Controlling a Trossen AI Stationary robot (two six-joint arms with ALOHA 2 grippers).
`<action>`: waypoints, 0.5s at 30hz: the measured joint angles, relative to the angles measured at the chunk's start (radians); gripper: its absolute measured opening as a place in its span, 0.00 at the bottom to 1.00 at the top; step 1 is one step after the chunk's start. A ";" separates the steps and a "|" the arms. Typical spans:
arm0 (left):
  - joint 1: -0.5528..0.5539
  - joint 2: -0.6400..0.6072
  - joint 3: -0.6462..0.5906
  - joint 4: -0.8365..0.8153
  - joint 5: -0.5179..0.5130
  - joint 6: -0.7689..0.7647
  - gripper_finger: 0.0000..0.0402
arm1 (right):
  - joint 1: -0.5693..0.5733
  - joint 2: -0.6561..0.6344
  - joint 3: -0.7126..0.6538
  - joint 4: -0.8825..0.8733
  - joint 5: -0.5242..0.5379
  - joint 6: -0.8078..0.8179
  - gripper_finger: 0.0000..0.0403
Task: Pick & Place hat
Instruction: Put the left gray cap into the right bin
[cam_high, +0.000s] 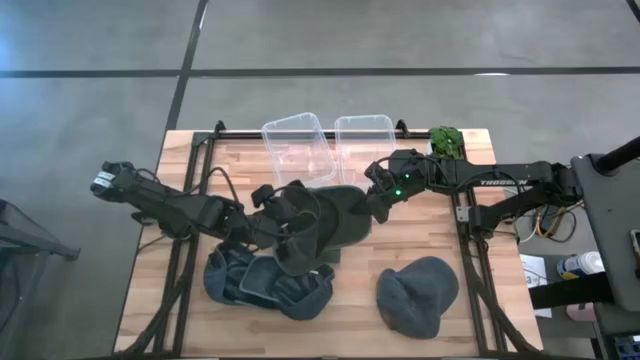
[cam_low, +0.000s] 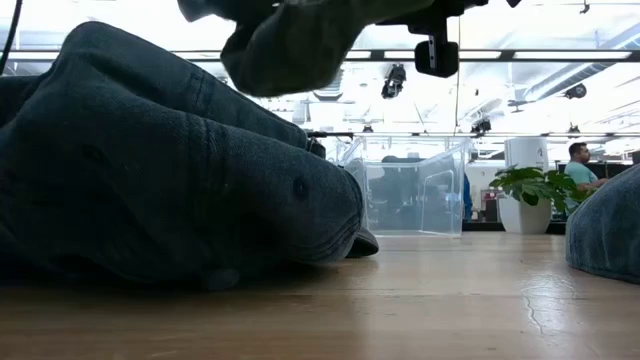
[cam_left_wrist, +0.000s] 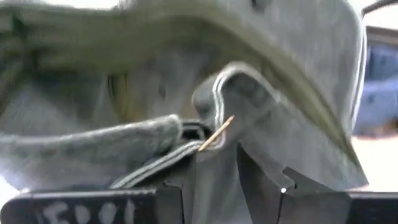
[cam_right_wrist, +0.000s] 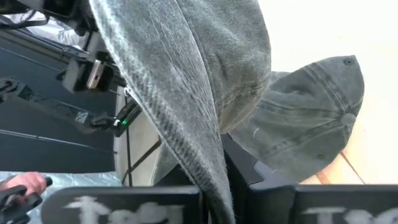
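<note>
A dark olive-grey hat (cam_high: 335, 215) hangs in the air between both grippers over the table's middle; the low view shows it clear of the wood (cam_low: 300, 40). My left gripper (cam_high: 292, 218) is part open on its left side and my right gripper (cam_high: 378, 203) shut on its right side. In the wrist views the hat fills the picture (cam_left_wrist: 186, 74) (cam_right_wrist: 186, 62). A dark denim hat (cam_high: 265, 282) lies on the table near the front edge, below the held one. A grey hat (cam_high: 418, 293) lies at front right. My left gripper (cam_left_wrist: 214, 158) pinches a stitched, folded edge of the hat (cam_left_wrist: 208, 134) between its two fingers, coming slanted down from the table's left. The hat is lifted clear. My right gripper (cam_right_wrist: 217, 186) pinches the hat's ribbed rim (cam_right_wrist: 208, 158) between its fingers (cam_right_wrist: 252, 177), coming from the table's right. The cloth bulges out beyond them, clear of the table.
Two clear plastic bins (cam_high: 295, 148) (cam_high: 365, 140) stand at the far edge, with a small green plant (cam_high: 447, 140) to their right. The denim hat (cam_low: 170, 170) bulks large in the low view's foreground. Bare wood (cam_high: 420, 235) shows right of centre.
</note>
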 joint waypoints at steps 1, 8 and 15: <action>-0.006 0.000 0.000 -0.037 0.011 -0.028 0.27 | 0.000 0.000 -0.001 0.000 -0.004 0.003 0.03; -0.040 -0.001 0.000 -0.169 0.015 -0.126 0.27 | 0.000 0.000 -0.012 0.001 -0.007 0.032 0.03; -0.004 0.028 0.000 -0.071 -0.145 -0.029 0.27 | 0.001 0.000 -0.014 0.002 -0.032 0.063 0.03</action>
